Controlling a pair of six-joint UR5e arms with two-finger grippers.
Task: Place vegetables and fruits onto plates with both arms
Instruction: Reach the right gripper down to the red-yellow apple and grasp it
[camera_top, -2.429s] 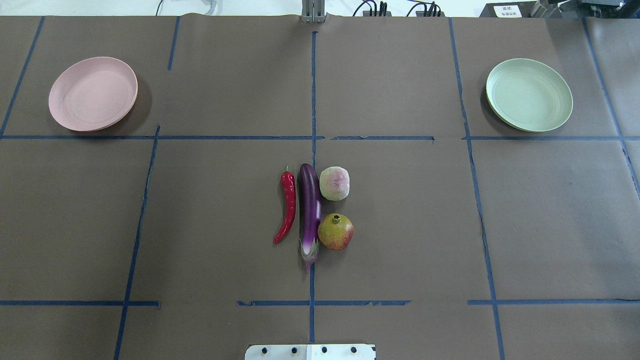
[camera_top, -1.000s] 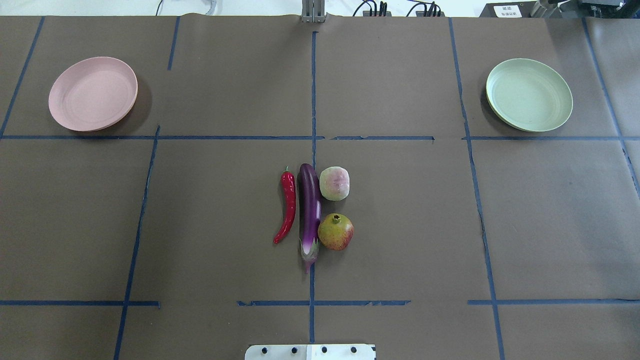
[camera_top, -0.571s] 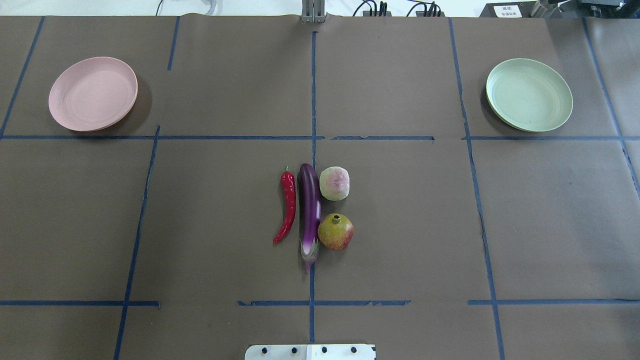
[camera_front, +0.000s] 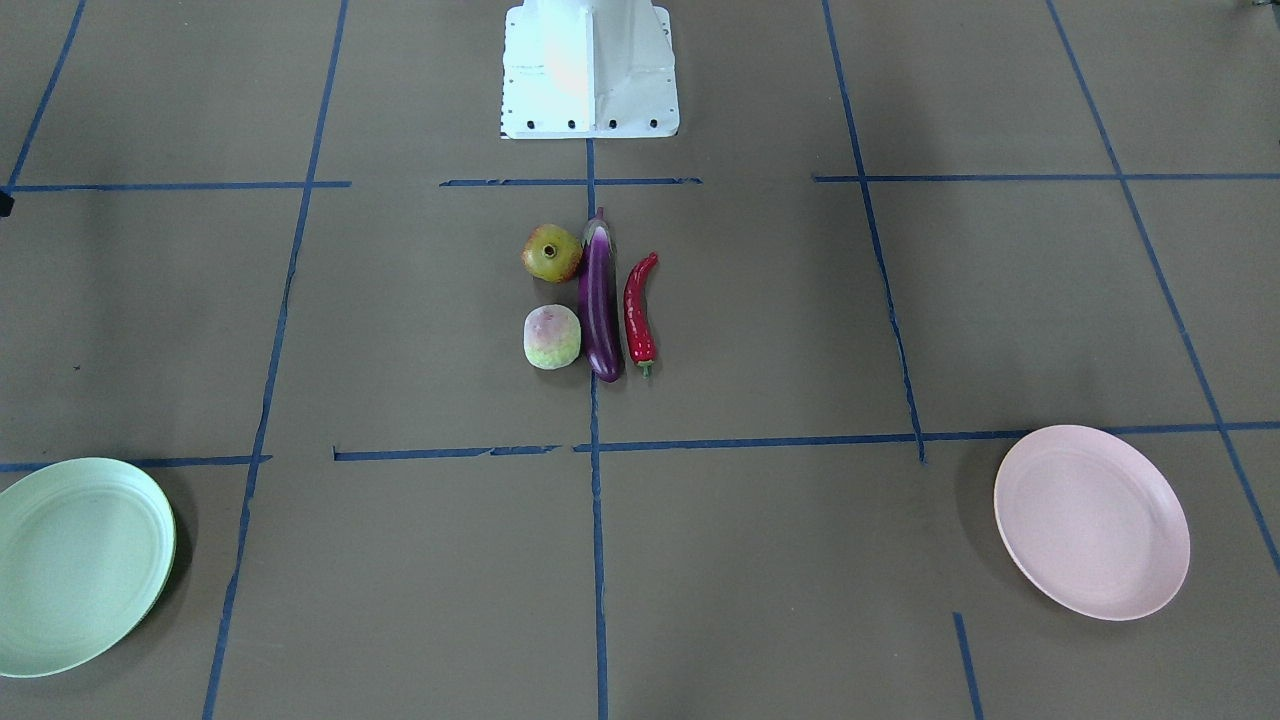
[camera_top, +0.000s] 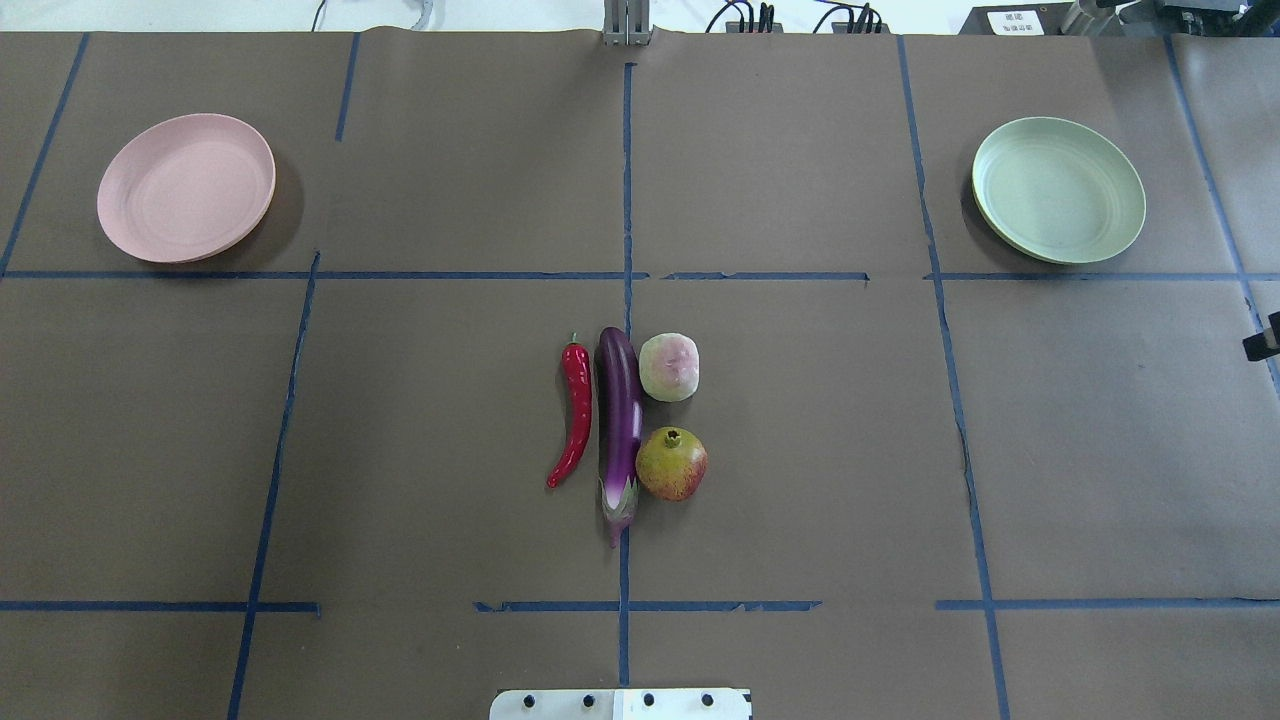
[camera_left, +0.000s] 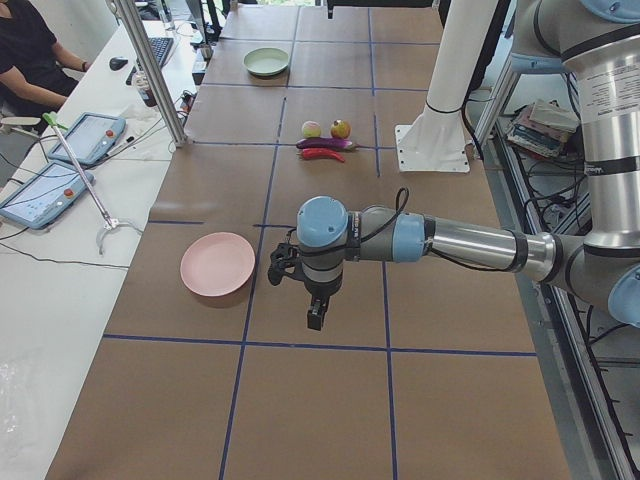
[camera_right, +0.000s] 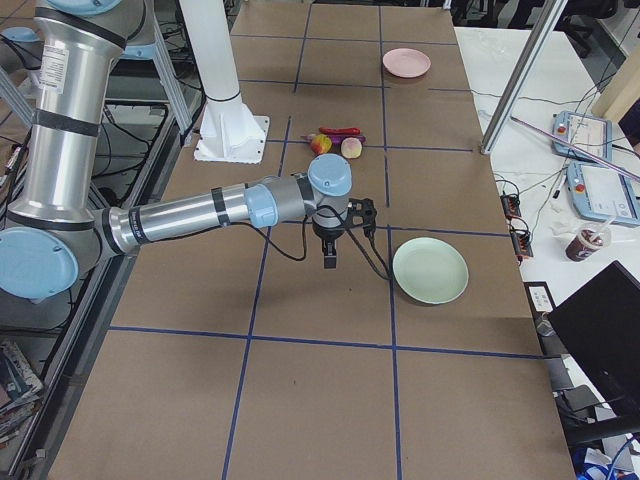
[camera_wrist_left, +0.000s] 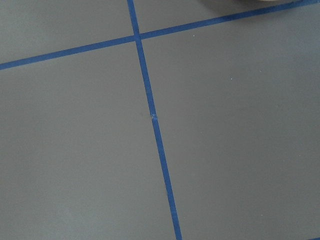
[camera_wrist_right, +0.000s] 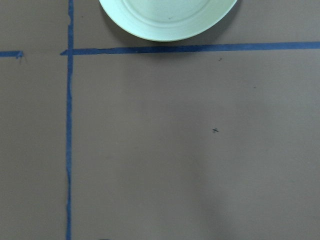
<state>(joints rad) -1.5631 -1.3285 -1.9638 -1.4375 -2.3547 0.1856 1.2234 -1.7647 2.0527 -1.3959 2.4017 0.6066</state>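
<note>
chili (camera_top: 575, 410) left of eggplant (camera_top: 620, 420) | pomegranate (camera_top: 671, 464) right | second fruit (camera_top: 669, 367) behind pomegranate

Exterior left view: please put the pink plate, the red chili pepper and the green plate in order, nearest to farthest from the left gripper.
1. Pink plate, close beside the left gripper, to its left in this view.
2. Red chili pepper, midway up the view, beyond the gripper.
3. Green plate, at the far end, deepest in the view.

The mint green plate (camera_front: 70, 565) is cropped by the front view's left edge and the right wrist view's top. The right gripper (camera_right: 330, 258) barely enters the overhead frame; its fingers' spacing, like the left gripper's (camera_left: 315, 318), is unreadable.
</note>
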